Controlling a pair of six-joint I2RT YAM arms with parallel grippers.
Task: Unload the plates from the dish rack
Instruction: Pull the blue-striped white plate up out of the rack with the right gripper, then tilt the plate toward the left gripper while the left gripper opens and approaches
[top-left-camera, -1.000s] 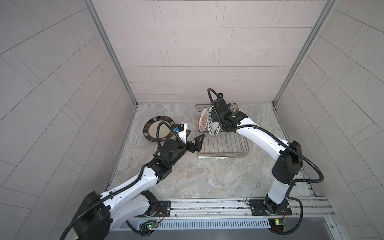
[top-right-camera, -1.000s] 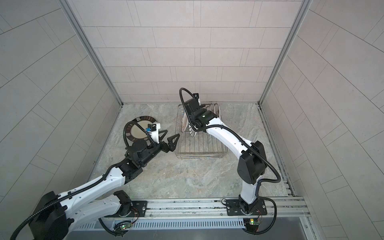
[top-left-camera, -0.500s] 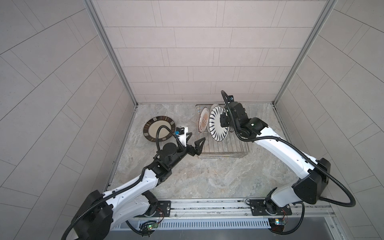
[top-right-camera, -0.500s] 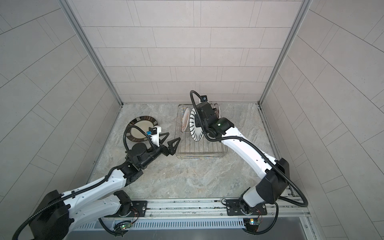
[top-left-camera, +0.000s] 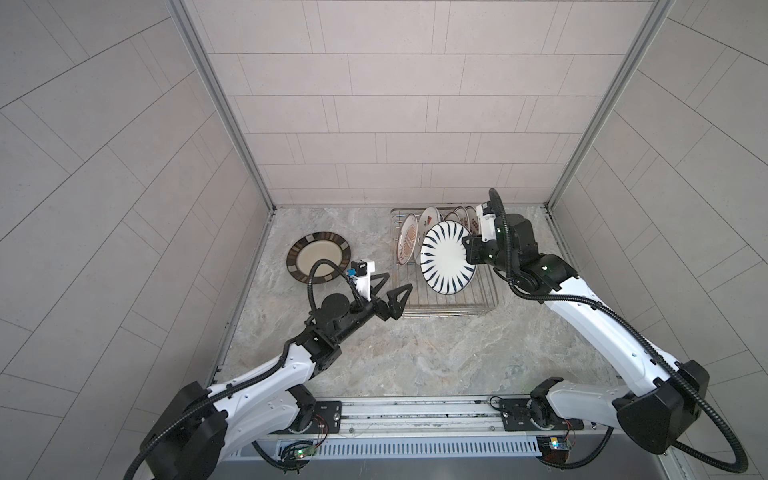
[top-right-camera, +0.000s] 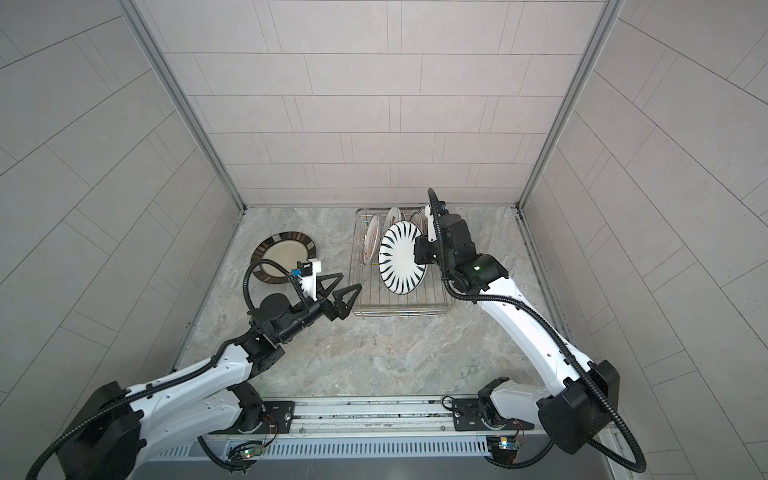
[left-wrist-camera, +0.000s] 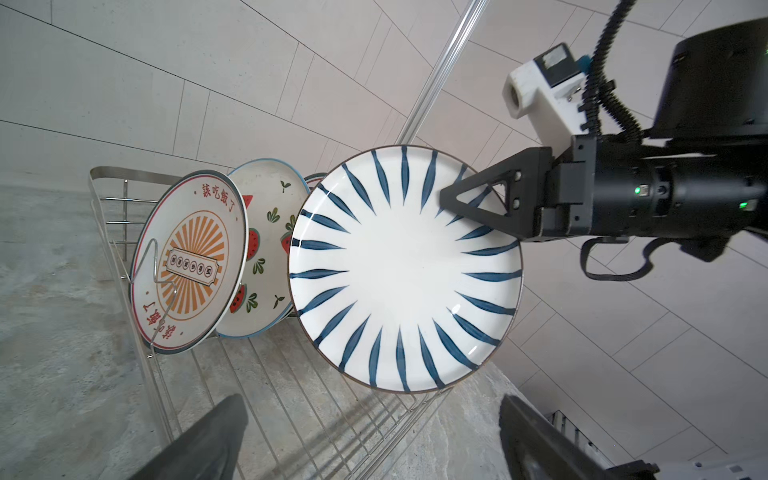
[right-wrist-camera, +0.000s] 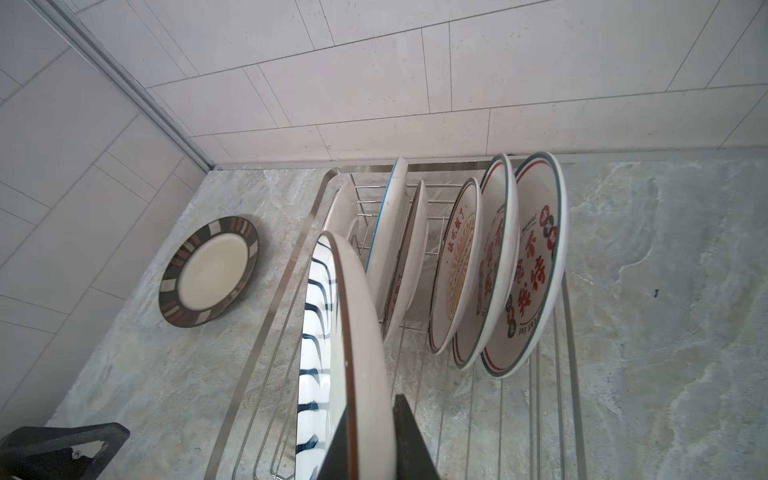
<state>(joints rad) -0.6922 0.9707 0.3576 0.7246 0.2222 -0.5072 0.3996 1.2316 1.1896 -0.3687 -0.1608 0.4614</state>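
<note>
Right gripper jaws are nearly closed, pinching the rim of the white plate with blue radial strokes. One finger is lying across the plate's face in the left wrist view, the other is behind it. Left gripper jaws are standing wide open, gripping nothing, hovering just beside the near-left corner of the dish rack.

The blue-stroke plate is being held on edge over the rack's front half, with its face turned toward the left gripper. I cannot tell whether its lower rim is clearing the wires.

The other plates are standing in the prongs at the rack's far end: the orange-sunburst plate, the watermelon plate behind it, and two red-character plates further along.

The brown-rimmed plate is lying flat on the marble table, left of the rack and apart from it.
</note>
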